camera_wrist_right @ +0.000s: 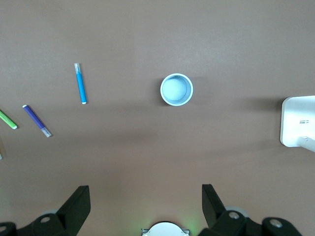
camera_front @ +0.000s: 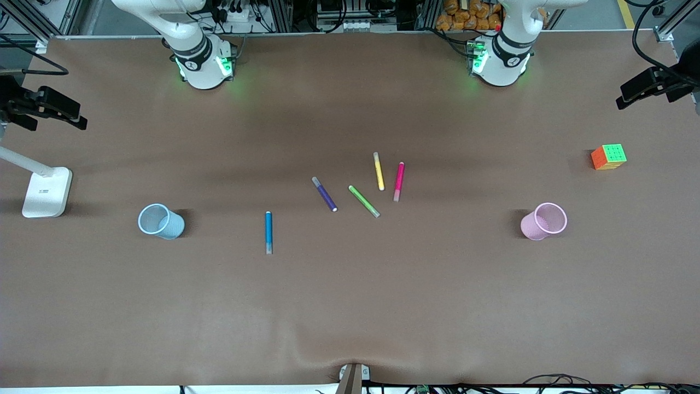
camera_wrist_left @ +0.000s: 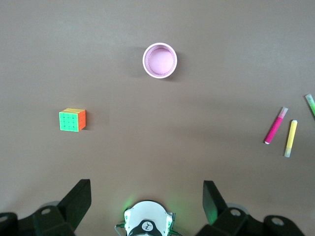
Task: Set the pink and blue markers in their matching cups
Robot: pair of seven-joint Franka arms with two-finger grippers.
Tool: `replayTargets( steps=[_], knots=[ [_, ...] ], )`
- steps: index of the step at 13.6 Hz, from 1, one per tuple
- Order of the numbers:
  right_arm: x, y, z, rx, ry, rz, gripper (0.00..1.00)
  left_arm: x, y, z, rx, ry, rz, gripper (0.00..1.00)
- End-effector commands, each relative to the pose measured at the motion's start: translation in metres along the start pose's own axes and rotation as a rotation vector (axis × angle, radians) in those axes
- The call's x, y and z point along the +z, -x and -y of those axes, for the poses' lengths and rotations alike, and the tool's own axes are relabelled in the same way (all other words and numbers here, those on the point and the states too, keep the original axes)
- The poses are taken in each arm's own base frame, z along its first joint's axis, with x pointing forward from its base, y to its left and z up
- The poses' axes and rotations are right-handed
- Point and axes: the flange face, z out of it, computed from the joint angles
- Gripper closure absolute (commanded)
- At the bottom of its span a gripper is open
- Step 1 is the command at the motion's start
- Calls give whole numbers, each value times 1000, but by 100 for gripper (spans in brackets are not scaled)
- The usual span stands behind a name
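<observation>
- On the brown table (camera_front: 350, 306) five markers lie flat near the middle; the two cups stand upright and well apart, one toward each arm's end.
- Pink marker (camera_front: 399, 181) lies just beside the yellow marker (camera_front: 378, 171), on the side of the pink cup (camera_front: 543, 221) — so the left arm seems the natural one for it.
- Blue marker (camera_front: 268, 232) lies alone, nearer the front camera than the others and toward the blue cup (camera_front: 161, 221); this suits the right arm.
- Purple marker (camera_front: 324, 193) and green marker (camera_front: 363, 201) lie between these two and are not wanted.
- Left gripper (camera_wrist_left: 146, 196) is high over the table near its base, its jaws spread and empty.
- Right gripper (camera_wrist_right: 145, 199) waits the same way — released, holding nothing.
- A colour cube (camera_front: 608, 157) and a white lamp base (camera_front: 47, 191) stand at the table's ends.
- No brand or writing can be read on the markers or cups.
</observation>
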Motion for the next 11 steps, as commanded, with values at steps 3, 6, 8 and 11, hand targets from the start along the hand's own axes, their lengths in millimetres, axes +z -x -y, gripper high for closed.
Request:
replayTargets(
  steps=[3, 6, 8, 11],
  knots=[
    [-3, 5, 0, -3, 3, -7, 0, -6, -5, -10, 28, -10, 8, 0],
    [-4, 5, 1, -5, 3, -9, 0, 22, -10, -53, 104, -38, 98, 0],
    [-4, 5, 0, -3, 3, -9, 0, 39, -13, -65, 106, -47, 130, 0],
    [-3, 5, 0, -6, 3, -6, 0, 71, -20, -78, 88, -61, 164, 0]
  ],
)
